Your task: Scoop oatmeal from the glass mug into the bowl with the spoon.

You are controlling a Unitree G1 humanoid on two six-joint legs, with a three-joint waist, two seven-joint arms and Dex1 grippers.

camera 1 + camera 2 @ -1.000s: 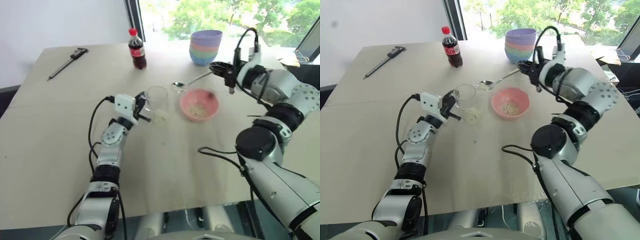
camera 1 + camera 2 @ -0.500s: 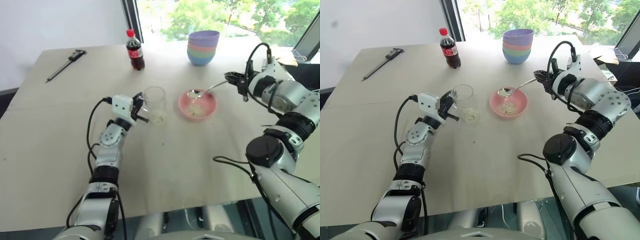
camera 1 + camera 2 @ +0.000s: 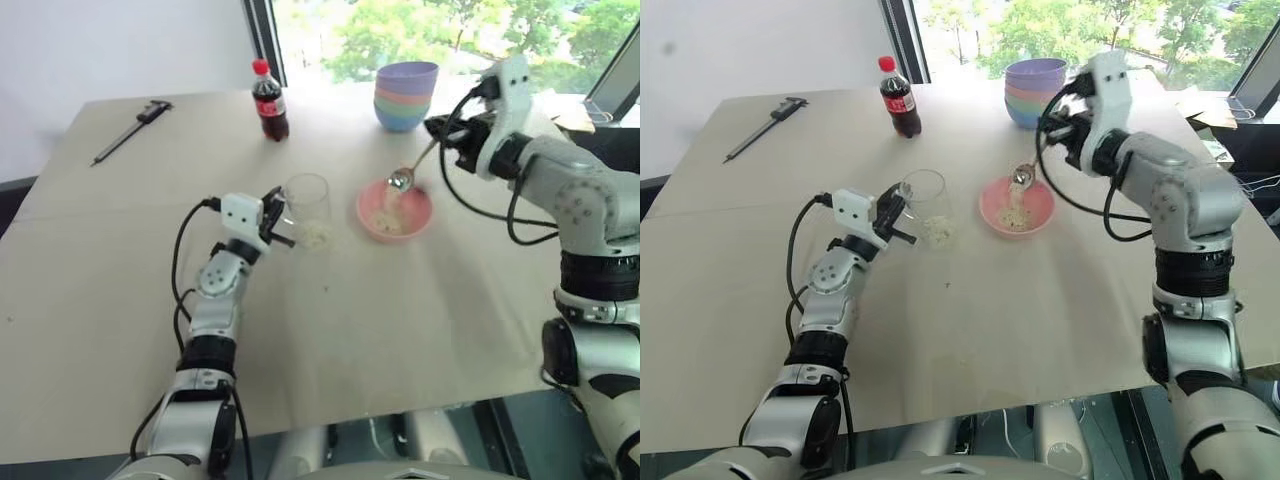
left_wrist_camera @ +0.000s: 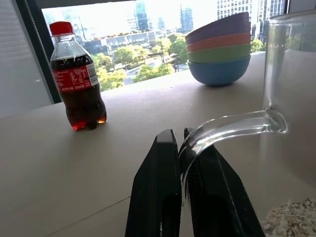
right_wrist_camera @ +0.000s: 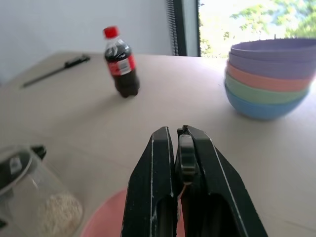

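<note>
The glass mug [image 3: 308,205] stands upright on the table with a small heap of oatmeal [image 3: 314,235] at its bottom. My left gripper [image 3: 278,215] is shut on the mug's clear handle [image 4: 232,128]. To the mug's right sits the pink bowl [image 3: 426,207], with oatmeal in it. My right gripper [image 3: 440,132] hovers above the bowl's far side, shut on the handle of the silver spoon [image 3: 403,178]. The spoon slants down over the bowl, and a thin stream of oatmeal falls from its tip into the bowl.
A cola bottle [image 3: 272,100] stands behind the mug. A stack of coloured bowls [image 3: 405,95] sits at the back near the window, just behind my right gripper. A long dark caliper tool [image 3: 132,128] lies at the far left.
My right wrist has rolled and lifted. The spoon, carried level from near the mug to over the bowl, now tips down and spills oatmeal. The left gripper and mug stay put.
</note>
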